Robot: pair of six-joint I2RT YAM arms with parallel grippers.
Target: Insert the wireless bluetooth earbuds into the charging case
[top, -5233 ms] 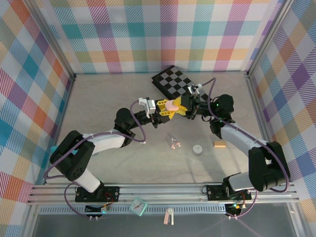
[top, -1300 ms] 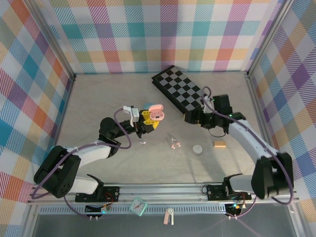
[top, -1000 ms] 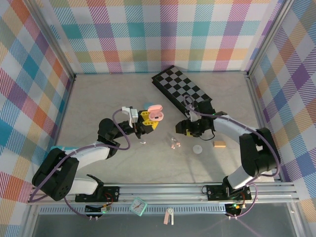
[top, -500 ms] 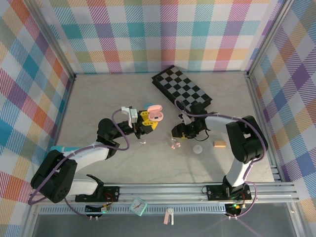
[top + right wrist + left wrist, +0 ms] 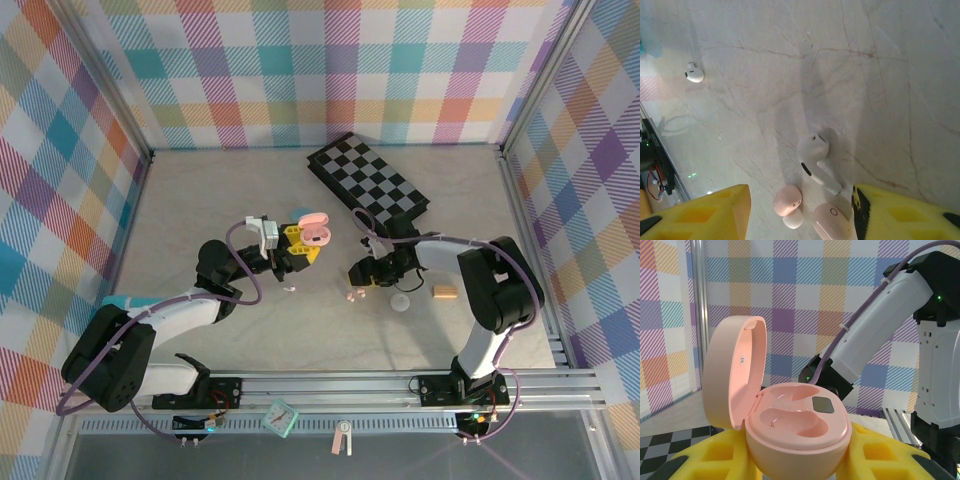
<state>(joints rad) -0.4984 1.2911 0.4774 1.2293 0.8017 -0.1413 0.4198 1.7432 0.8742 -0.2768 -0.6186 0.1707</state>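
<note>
the left gripper (image 5: 299,243) is clenched on the pink case (image 5: 797,427), which is upright with its lid open. the right gripper (image 5: 800,202) is released, low over the tabletop (image 5: 890,75). its jaws straddle a white earbud (image 5: 814,155) and two pink earbuds (image 5: 787,199) lying close together. a second white bud (image 5: 694,74) lies well apart.

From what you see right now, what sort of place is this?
Most likely a robot test cell in a lab, not a home: plaid-printed walls enclose the table, an aluminium rail runs along its near edge, and a checkerboard lies at the back.
</note>
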